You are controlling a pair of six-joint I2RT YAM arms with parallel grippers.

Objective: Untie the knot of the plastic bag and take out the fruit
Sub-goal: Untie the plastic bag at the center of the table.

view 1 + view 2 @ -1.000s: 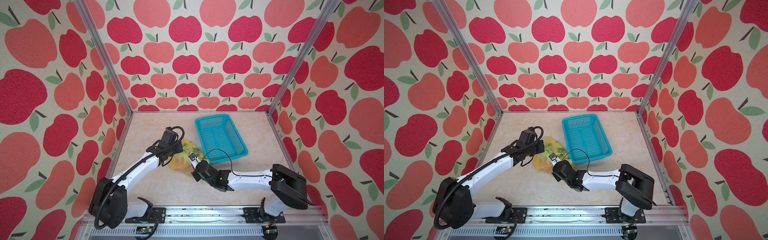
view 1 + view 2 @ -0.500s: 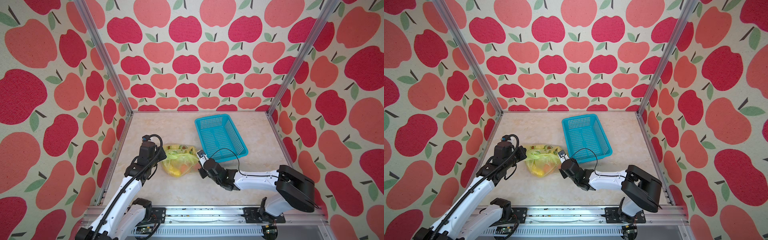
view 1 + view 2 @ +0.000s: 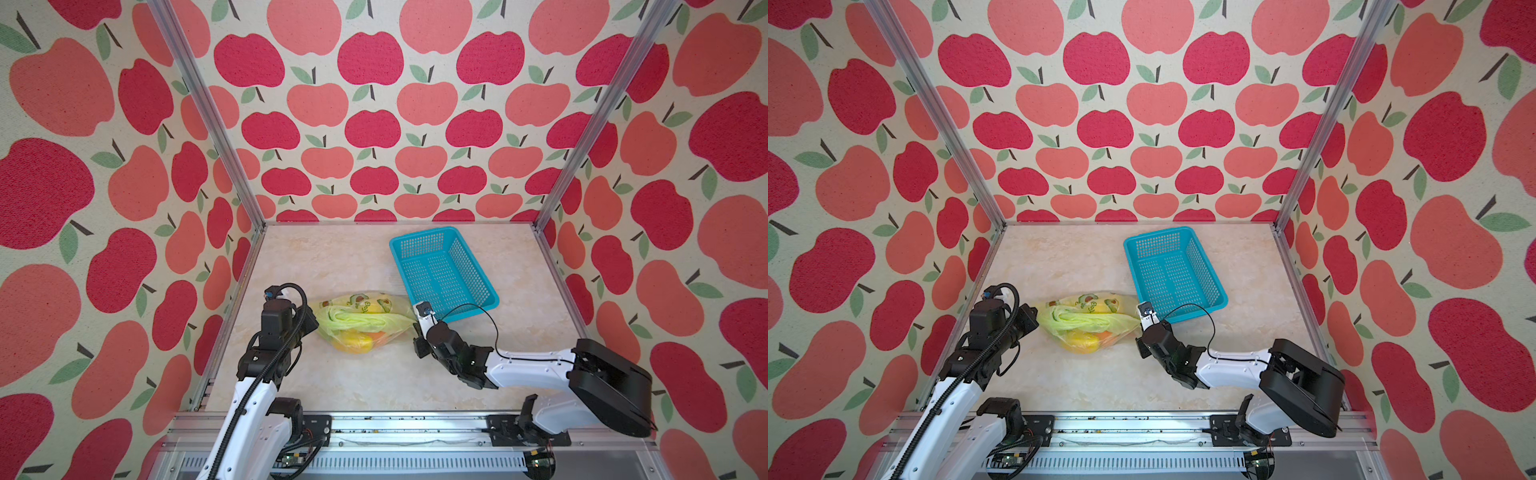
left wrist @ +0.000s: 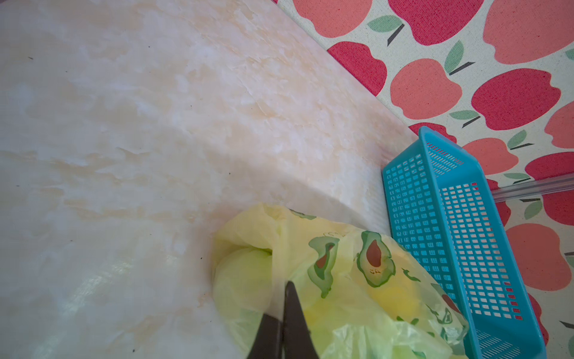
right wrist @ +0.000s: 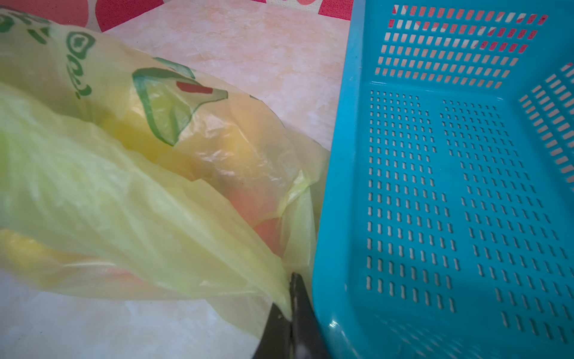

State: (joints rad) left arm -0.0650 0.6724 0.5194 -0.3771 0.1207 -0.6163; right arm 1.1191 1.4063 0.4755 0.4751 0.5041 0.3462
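- The plastic bag [image 3: 365,303] lay on its side at the near centre of the tabletop [image 3: 374,386], stretched between the two hands. The fruit [image 3: 353,343] showed yellow and orange through the film, and none of it was out.
- The left hand [image 4: 284,300], jaws pressed together, pinched a fold of plastic at the bag's left end. The right hand [image 5: 291,295], likewise closed, pinched the gathered film at its right end.
- A bunched green band [image 3: 353,321] ran across the bag's top. The knot itself could not be picked out, so whether it had given way could not be told. Opening the mouth and lifting out the fruit appeared left to do.
- The turquoise basket [image 3: 440,274] stood empty, its near left corner just beside the right hand, leaving little room to pull rightward.
- Bare tabletop lay open on the near and far sides of the bag. The left arm worked close to the left wall rail [image 3: 224,332].
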